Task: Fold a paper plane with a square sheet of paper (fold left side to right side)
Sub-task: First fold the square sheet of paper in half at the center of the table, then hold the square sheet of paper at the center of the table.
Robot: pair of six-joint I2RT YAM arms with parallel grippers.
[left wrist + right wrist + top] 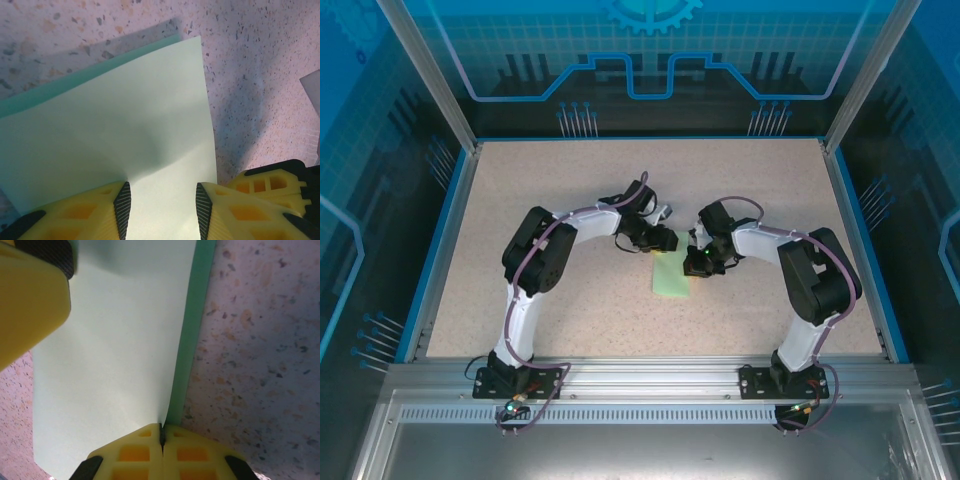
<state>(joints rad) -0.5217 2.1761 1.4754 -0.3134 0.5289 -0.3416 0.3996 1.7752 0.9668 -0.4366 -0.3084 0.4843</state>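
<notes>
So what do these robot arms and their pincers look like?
Both the left arm and right arm are white and black segments, with purplish cables looped along them. The left gripper and right gripper have yellow plastic fingers with cut-out windows and black ribbed pads. A green light glows by the right wrist.

A beige speckled tabletop [520, 190] spreads across the middle of the top view, with a thin blue border [439, 250] along its left, far and right sides. Blue translucent panels [650, 50] printed with grid lines and a gear stand along the upper frame, between slanted aluminium posts [425, 70]. A ribbed aluminium rail [650, 374] crosses the bottom.
</notes>
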